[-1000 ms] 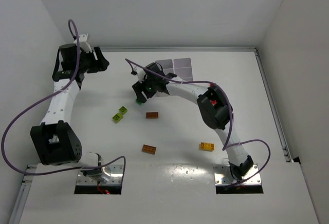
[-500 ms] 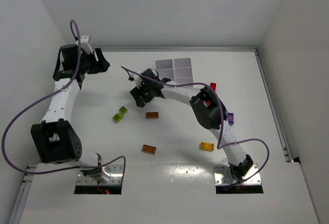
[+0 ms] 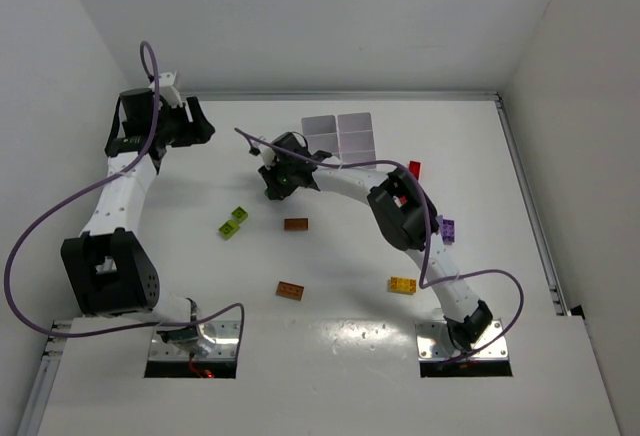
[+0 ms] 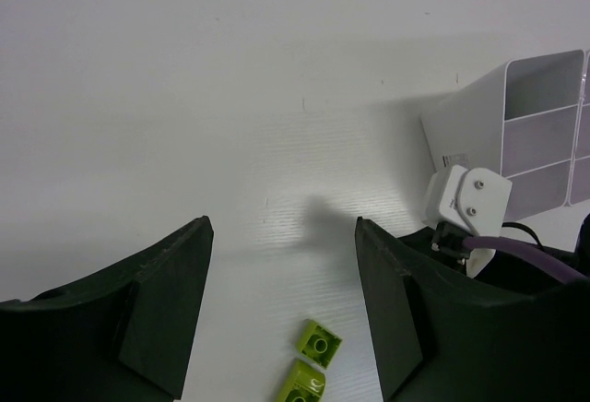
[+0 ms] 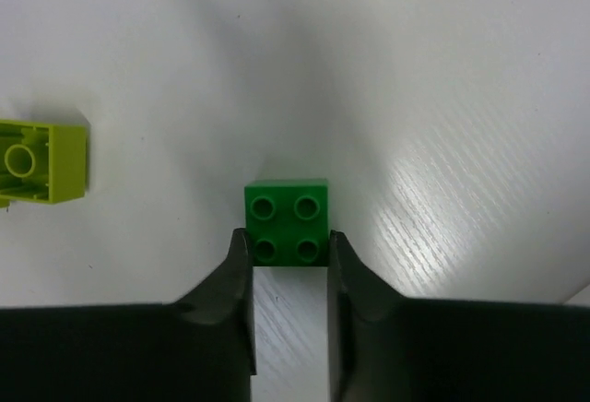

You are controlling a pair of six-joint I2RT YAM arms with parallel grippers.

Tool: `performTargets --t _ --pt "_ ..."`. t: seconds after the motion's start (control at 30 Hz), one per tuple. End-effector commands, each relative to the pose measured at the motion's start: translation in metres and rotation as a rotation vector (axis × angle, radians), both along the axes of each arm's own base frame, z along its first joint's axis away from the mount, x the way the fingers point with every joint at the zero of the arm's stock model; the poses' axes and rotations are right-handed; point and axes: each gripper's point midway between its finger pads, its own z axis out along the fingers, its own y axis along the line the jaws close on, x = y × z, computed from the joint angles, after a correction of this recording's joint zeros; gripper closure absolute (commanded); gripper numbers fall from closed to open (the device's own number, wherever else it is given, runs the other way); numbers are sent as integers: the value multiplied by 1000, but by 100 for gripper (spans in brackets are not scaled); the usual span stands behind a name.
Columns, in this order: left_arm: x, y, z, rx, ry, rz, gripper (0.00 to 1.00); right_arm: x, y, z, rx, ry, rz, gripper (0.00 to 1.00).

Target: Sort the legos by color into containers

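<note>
Right fingers (image 5: pixel 345 268) moved down, pinching green brick (image 5: pixel 287 208) near lime brick (image 5: pixel 41 160); left fingers (image 4: pixel 171 305) spread.

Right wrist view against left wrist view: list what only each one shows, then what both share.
Only the right wrist view: a green brick, studs up, pinched between the fingertips of the right gripper.

Only the left wrist view: the tray, the right arm's purple cable, and the open left gripper, holding nothing.

Both: the white table and lime bricks. The left wrist view shows two side by side; the right wrist view shows one, hollow side up, probably from that pair.
</note>
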Motion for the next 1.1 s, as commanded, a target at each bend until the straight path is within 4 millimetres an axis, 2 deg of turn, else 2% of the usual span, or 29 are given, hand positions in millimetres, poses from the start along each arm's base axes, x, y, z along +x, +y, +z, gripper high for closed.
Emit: performTargets --t 0.0,0.03,0.07,0.13,0.17,0.2,0.23,0.27,0.33,0.37,0.4,0.47,0.53,0.57,0.6,0.67,0.7,0.77,0.83,0.93,1.0,1.03,1.07 --pt "3 2 1 1 -14 -8 31 11 8 36 49 -76 23 94" --pt "1 1 -4 -1 -3 -8 31 9 6 44 50 -90 31 98" --pt "3 2 -8 5 5 -13 31 8 4 75 82 -123 31 99" --pt "3 -5 -12 -1 13 -33 31 10 -4 109 117 -163 18 100" --pt "4 -13 -12 15 13 -48 31 7 -14 115 117 -164 9 100" --pt "4 -20 -13 21 13 -59 31 3 -18 152 157 -207 8 100" --pt "4 -27 -13 25 14 -71 31 5 -26 166 170 -233 -10 100" --pt "3 -47 -13 35 11 -122 31 1 -34 170 161 -240 -24 100" --pt "6 -60 -20 50 21 -137 31 7 -54 196 174 -294 -62 100" --pt "6 -77 -14 65 4 -175 31 12 -62 205 170 -319 -80 100" --pt "7 -84 -21 69 19 -186 31 17 -68 210 174 -328 -94 100" --pt "8 -104 -21 83 28 -230 31 30 -90 202 147 -320 -131 100" --pt "8 -113 -26 99 46 -253 31 48 -110 196 133 -303 -185 100" --pt "10 -115 -35 120 72 -262 28 53 -114 196 136 -296 -190 100" --pt "7 -118 -38 133 101 -280 28 59 -119 183 124 -273 -209 100" --pt "4 -119 -48 147 146 -309 28 76 -127 188 134 -285 -232 100" --pt "-1 -115 -57 175 189 -318 28 79 -124 186 139 -281 -225 100" --pt "-6 -107 -63 229 216 -317 28 95 -130 179 137 -273 -241 100" --pt "-18 -91 -77 315 269 -310 28 107 -128 172 146 -263 -252 100" --pt "-33 -76 -91 405 341 -321 28 115 -127 164 153 -250 -257 100" --pt "-45 -71 -102 430 384 -338 27 118 -126 152 142 -235 -257 100" --pt "-49 -70 -100 430 381 -338 27 123 -129 148 140 -233 -266 100" --pt "-55 -70 -106 430 396 -341 27 125 -129 153 146 -242 -266 100"
